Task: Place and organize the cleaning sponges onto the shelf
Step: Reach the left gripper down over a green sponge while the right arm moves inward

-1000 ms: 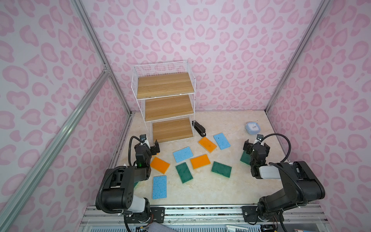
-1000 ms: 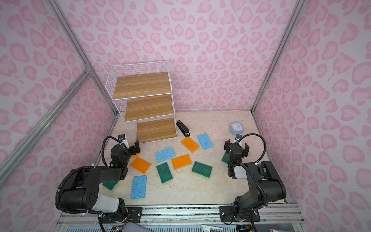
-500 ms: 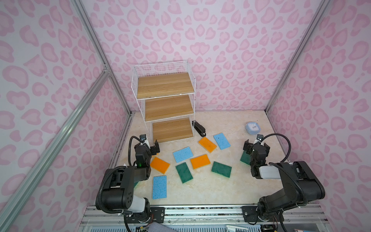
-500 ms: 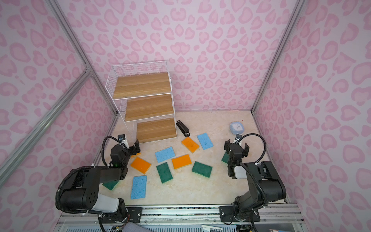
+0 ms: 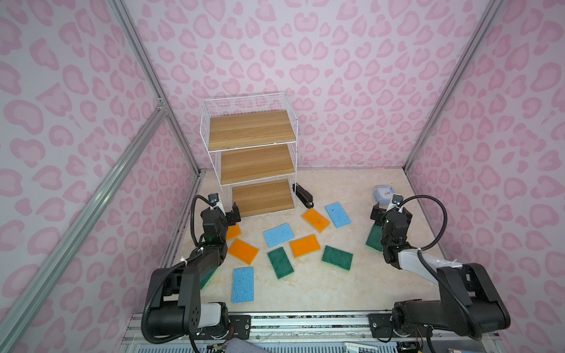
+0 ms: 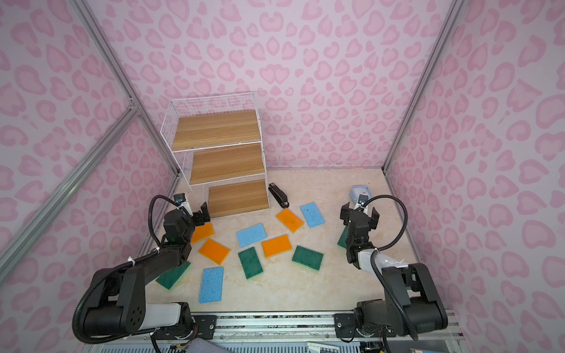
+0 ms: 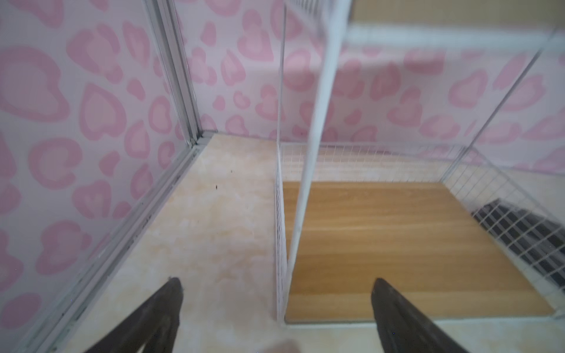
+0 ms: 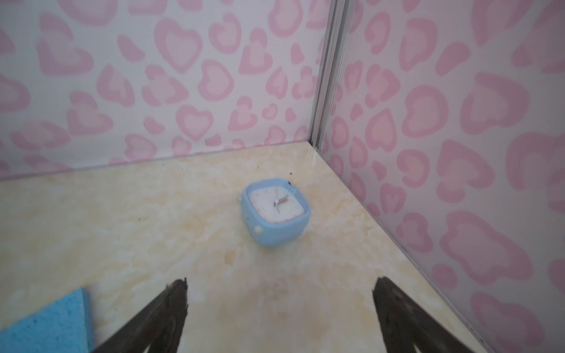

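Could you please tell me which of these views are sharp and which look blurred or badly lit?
Both top views: sharp, evenly lit, no hard shadows or glare. Left wrist: soft overall, the near post of the shelf badly smeared. Right wrist: also soft, though the hands of the clock show.

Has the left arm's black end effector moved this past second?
No. In a top view the left end effector stays beside the front left corner of the white wire shelf.

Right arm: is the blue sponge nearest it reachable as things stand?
Probably yes. The right gripper is open and empty; the blue sponge lies flat on the table toward the middle from it, with nothing between. An orange sponge sits close on its far side.
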Controlling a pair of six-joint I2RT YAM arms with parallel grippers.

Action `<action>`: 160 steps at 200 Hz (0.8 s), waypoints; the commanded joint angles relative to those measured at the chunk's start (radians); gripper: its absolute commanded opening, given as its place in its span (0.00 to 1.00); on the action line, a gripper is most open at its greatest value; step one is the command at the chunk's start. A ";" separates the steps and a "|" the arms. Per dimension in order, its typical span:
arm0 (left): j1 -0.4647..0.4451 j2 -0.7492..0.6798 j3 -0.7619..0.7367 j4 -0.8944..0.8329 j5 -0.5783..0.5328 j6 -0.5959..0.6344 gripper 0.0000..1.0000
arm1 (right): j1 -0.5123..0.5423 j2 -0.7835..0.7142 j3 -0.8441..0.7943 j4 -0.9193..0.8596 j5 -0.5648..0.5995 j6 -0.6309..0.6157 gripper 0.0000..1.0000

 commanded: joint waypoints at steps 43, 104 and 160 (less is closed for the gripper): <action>-0.074 -0.223 0.263 -0.709 0.102 -0.181 0.96 | -0.010 -0.238 0.135 -0.563 -0.379 0.237 0.91; -0.373 -0.366 0.300 -1.117 0.026 -0.461 0.90 | 0.116 -0.364 0.173 -0.793 -0.691 0.349 0.88; -0.572 -0.406 0.086 -1.102 0.015 -0.763 0.88 | 0.237 -0.313 0.138 -0.785 -0.797 0.437 0.86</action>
